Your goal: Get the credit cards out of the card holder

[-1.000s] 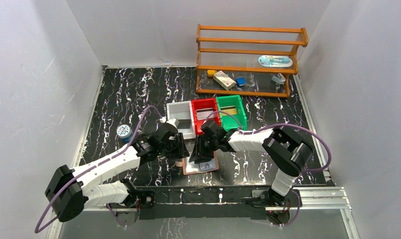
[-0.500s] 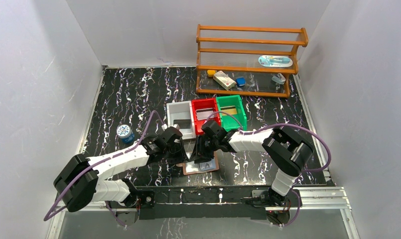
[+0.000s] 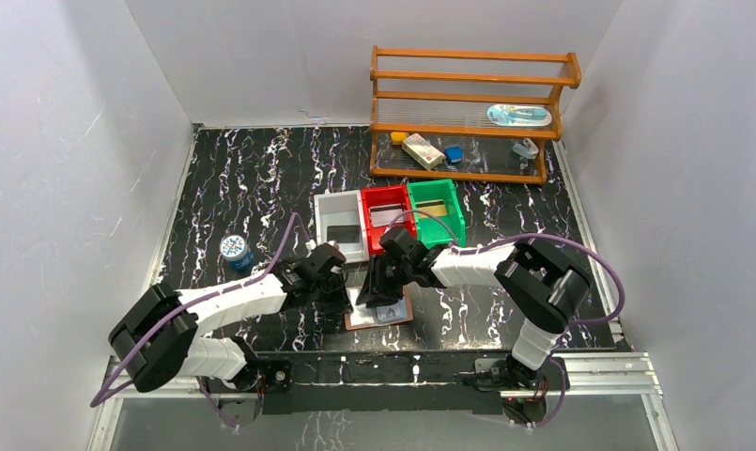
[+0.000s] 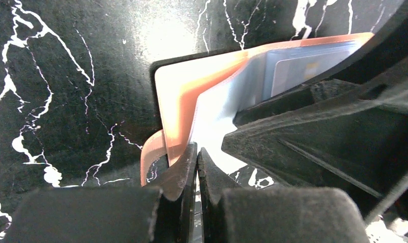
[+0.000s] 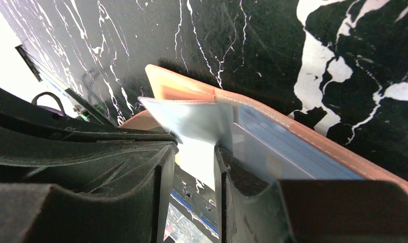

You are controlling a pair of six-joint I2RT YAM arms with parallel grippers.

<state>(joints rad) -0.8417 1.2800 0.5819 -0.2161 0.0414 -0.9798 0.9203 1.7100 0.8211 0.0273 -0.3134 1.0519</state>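
We begin with the black marbled table [image 3: 261, 178]. The wooden rack [image 3: 468, 75] stands at its far side, and the white bin [image 3: 319, 225], red bin [image 3: 385, 191] and green bin [image 3: 458, 221] sit in a row at mid-table. They are just behind the work, and we judge they play no part in this step.

Both arms lean inward so that their tips meet over the card holder [image 3: 393, 318]. It lies opened on the table near the front edge, between the two bases, where either arm can reach it.

The right gripper [image 5: 194, 152] comes down on the holder from the bin side. Its jaws stand part-way apart with the pale blue lining in the gap, and we cannot tell whether the pads press it. We take its job to be steadying the holder.

The left gripper [image 4: 196, 152] is shut at the edge of the raised whitish inner pocket, just beside the strap tab [image 4: 150, 152]. We read this as working the pocket open.

The credit cards [image 4: 298, 73] sit tucked in the blue pocket, and none is drawn out yet
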